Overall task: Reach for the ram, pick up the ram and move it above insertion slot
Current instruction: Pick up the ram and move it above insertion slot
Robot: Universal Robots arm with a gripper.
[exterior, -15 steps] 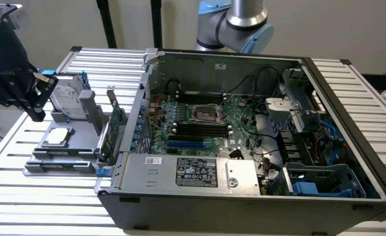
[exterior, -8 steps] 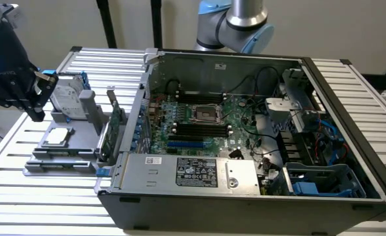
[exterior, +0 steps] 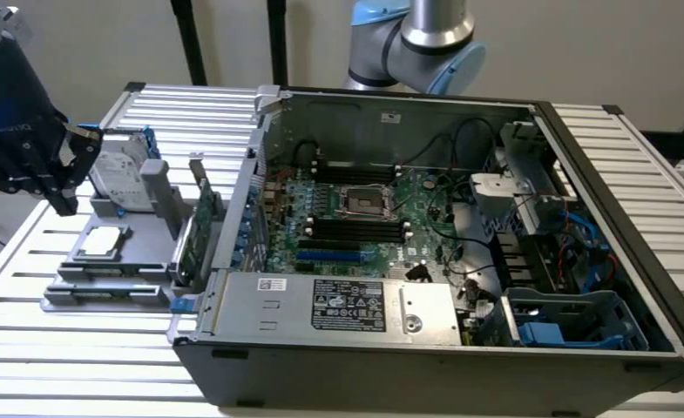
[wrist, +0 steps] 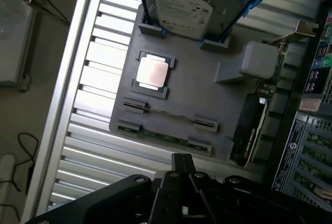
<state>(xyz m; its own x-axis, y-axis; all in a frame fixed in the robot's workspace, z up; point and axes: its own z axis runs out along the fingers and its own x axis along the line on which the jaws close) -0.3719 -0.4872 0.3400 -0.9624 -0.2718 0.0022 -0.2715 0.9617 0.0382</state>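
Observation:
Two rams stand on edge in the holders of a grey fixture [wrist: 207, 99], and the nearer one shows its green board [wrist: 166, 137]. In the exterior view the rams [exterior: 107, 273] sit at the fixture's front, left of the computer case. My gripper [exterior: 63, 205] hangs above the fixture's far-left corner, apart from the rams. Seen from the wrist camera, the gripper [wrist: 182, 157] has its fingers pressed together with nothing between them. The black memory slots [exterior: 354, 229] lie on the motherboard beside the processor socket [exterior: 359, 202].
The fixture also carries a square silver processor [wrist: 152, 72], a hard drive [wrist: 189, 6] in a blue-edged bracket and a green expansion card [exterior: 202, 222] standing upright. The open case [exterior: 435, 348] takes up the exterior view's middle and right, with cables and a power supply [exterior: 330, 305].

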